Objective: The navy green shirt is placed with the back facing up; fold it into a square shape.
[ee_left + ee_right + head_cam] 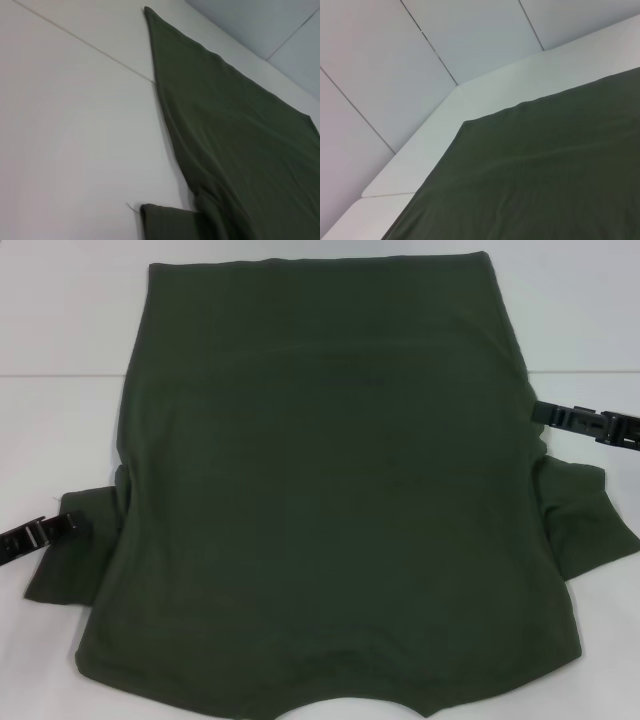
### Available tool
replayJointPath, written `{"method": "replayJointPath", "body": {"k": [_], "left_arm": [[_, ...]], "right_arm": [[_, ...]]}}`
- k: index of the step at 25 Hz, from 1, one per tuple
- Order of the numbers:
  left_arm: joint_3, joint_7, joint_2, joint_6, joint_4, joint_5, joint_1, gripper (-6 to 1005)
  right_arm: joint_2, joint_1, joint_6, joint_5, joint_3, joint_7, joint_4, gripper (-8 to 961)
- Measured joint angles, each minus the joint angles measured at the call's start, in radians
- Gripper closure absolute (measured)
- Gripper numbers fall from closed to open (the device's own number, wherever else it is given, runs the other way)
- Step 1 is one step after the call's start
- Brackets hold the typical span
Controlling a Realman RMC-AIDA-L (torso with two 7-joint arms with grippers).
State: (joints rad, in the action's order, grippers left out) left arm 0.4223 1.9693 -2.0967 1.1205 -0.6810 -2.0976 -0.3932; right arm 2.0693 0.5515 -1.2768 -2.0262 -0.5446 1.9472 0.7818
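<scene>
The navy green shirt (330, 490) lies spread flat on the white table (60, 340), plain side up, with its hem at the far edge and its neck at the near edge. Both short sleeves stick out at the sides. My left gripper (70, 525) reaches in from the left, with its tip at the left sleeve (75, 565). My right gripper (547, 413) reaches in from the right, with its tip at the shirt's side edge just beyond the right sleeve (585, 510). The shirt also shows in the left wrist view (240, 150) and the right wrist view (545, 175).
White tabletop shows on both sides of the shirt and beyond it, with a seam line (50, 375) running across. Grey wall panels (395, 60) stand behind the table's far edge. The shirt's neck edge runs out of the head view at the near side.
</scene>
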Motion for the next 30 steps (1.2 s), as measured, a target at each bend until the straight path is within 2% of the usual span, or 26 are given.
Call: {"method": "replayJointPath", "body": {"k": [9, 12, 19, 24, 30], "left_arm": [[0.012, 0.001, 0.0, -0.008, -0.001, -0.002, -0.002, 741], [0.014, 0.001, 0.0, -0.008, -0.001, -0.003, -0.004, 985], [0.023, 0.045, 0.008, -0.002, -0.024, -0.02, -0.004, 998], [0.028, 0.201, 0.019, 0.016, -0.131, -0.144, -0.012, 998], [0.049, 0.326, 0.062, 0.042, -0.16, -0.267, -0.049, 998]], "right_arm": [[0.0, -0.001, -0.001, 0.0, 0.0, -0.002, -0.001, 12], [0.0, -0.001, -0.001, 0.0, 0.0, -0.002, -0.001, 12], [0.0, -0.001, -0.001, 0.0, 0.0, 0.001, -0.001, 13], [-0.004, -0.001, -0.002, 0.0, 0.0, 0.002, -0.001, 13], [-0.005, -0.002, -0.003, 0.0, 0.002, 0.0, -0.001, 13]]}}
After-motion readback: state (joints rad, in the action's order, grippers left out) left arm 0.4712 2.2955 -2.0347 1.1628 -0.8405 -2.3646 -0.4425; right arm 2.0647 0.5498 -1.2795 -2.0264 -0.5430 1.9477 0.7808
